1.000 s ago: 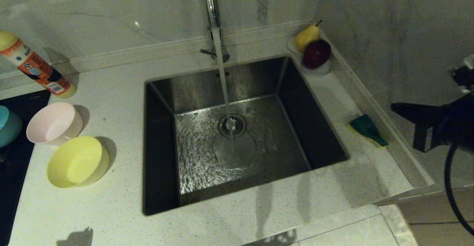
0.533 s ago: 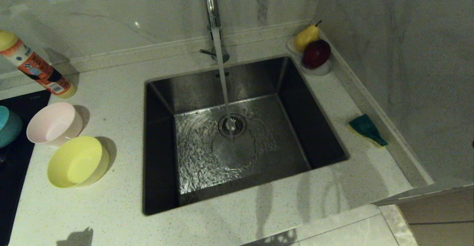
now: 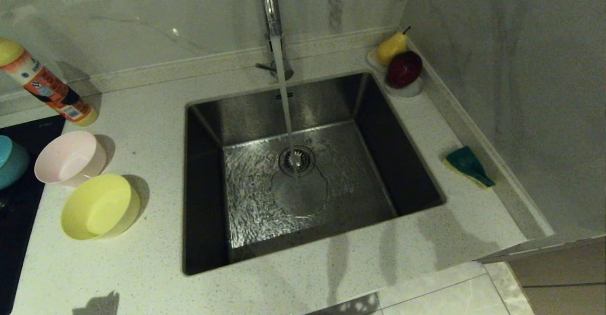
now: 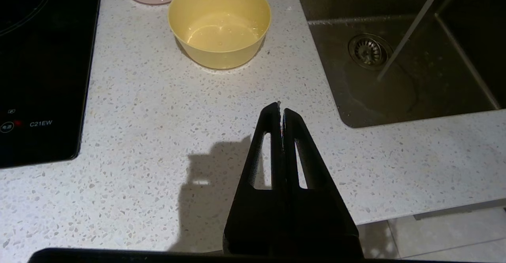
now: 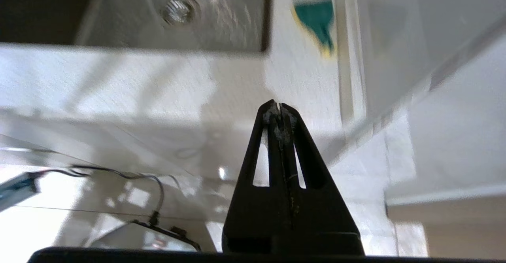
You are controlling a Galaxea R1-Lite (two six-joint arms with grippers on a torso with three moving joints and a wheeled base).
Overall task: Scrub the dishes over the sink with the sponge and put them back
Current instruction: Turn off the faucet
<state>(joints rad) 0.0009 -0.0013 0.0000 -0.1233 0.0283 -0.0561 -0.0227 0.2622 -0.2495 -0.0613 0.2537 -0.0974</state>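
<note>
Three bowls stand left of the sink (image 3: 428,173): a pale pink one (image 3: 70,157) and a yellow one (image 3: 99,206) on the counter, and a teal one (image 3: 10,161) on the hob at the frame edge. The sponge (image 3: 467,165), green face up, lies on the counter right of the sink, against the wall ledge. Water runs from the tap (image 3: 271,12) onto the drain strainer (image 3: 297,159). Neither arm shows in the head view. My left gripper (image 4: 281,109) is shut and empty, over the counter near the yellow bowl (image 4: 219,21). My right gripper (image 5: 280,106) is shut and empty, near the counter's front edge, with the sponge (image 5: 316,17) farther off.
A spray bottle (image 3: 45,85) leans at the back left. A black hob (image 4: 43,69) lies left of the pink and yellow bowls. A white dish (image 3: 408,89) with a pear (image 3: 392,46) and a dark red fruit (image 3: 405,67) sits at the sink's back right corner. A wall (image 3: 521,92) bounds the right.
My right arm, seen at the right edge a second ago, has drawn back out of the head view. The bowls and the sponge have not moved. The water keeps running.
</note>
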